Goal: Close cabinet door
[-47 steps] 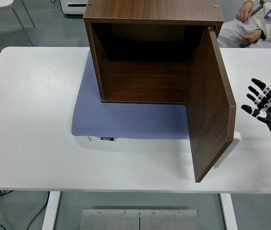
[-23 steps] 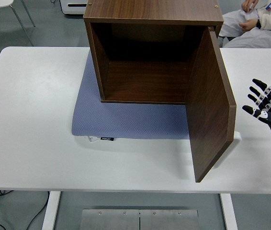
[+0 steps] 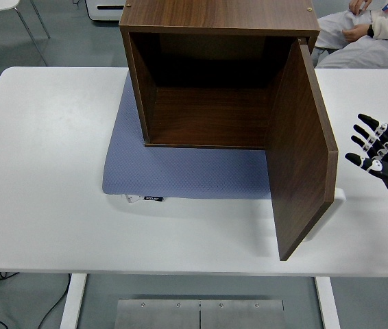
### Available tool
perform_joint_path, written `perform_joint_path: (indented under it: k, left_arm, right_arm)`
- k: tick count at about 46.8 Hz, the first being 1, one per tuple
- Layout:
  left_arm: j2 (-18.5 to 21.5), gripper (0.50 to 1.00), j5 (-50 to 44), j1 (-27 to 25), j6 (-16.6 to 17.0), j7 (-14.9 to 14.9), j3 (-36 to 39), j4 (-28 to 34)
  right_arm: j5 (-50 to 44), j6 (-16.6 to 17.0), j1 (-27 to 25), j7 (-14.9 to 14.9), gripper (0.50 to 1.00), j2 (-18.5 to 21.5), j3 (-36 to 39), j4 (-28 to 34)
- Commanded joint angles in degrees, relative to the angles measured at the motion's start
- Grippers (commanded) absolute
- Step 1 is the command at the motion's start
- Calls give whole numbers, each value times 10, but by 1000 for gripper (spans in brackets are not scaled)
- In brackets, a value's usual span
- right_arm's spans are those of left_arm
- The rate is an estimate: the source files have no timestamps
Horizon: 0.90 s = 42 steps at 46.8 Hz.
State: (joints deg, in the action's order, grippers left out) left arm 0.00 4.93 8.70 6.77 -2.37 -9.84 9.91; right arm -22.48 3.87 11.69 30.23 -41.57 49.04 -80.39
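Black robot hand (image 3: 379, 152) half cut off rightward

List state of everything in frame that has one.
cabinet door: open, swung out toward the table's near edge
cabinet: interior empty, standing on the blue mat
right hand: fingers spread, holding nothing, right of the door, not touching it
left hand: not in view
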Motion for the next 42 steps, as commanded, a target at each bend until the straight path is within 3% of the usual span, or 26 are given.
perform_joint_path:
  k: [1,26,42]
  left_arm:
    - [0,1000,0,0,0,0,0,-1]
    - [0,1000,0,0,0,0,0,0]
    - [0,1000,0,0,0,0,0,0]
  right_arm:
    - [-18,2,0,1,1000,2,-1,-2]
    - [-85,2,-4,2,1000,5,-20,-61]
    - [-124,9,-16,9,1000,0,-38,-63]
